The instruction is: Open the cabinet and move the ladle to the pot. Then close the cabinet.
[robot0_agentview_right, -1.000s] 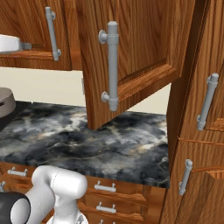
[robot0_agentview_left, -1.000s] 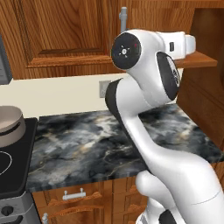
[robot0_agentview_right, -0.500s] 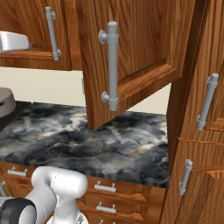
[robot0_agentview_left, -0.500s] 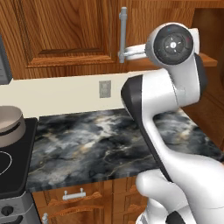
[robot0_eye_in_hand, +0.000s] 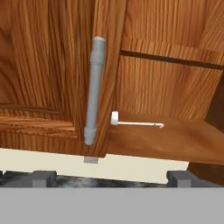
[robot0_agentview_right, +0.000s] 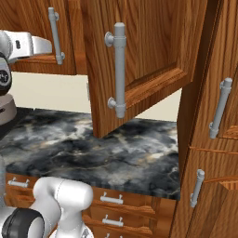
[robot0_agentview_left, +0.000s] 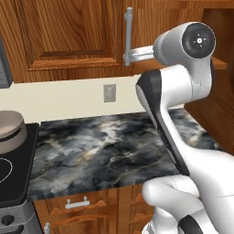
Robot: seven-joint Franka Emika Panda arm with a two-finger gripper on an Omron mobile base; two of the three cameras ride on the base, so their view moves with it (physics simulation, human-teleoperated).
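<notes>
While the cabinet (robot0_agentview_right: 139, 60) door hangs open, gripper (robot0_eye_in_hand: 111, 178) spread wide and empty, ladle (robot0_eye_in_hand: 135, 124) near shelf edge.

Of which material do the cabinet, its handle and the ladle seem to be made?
The cabinet: reddish-brown wood with visible grain, slightly glossy. Its handle: probably metal, a plain matte grey bar. The ladle: pale, thin, perhaps metal or plastic; too small to tell.

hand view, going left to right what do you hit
closed cabinet door → its grey bar handle → white ladle lying on the open cabinet shelf
</notes>
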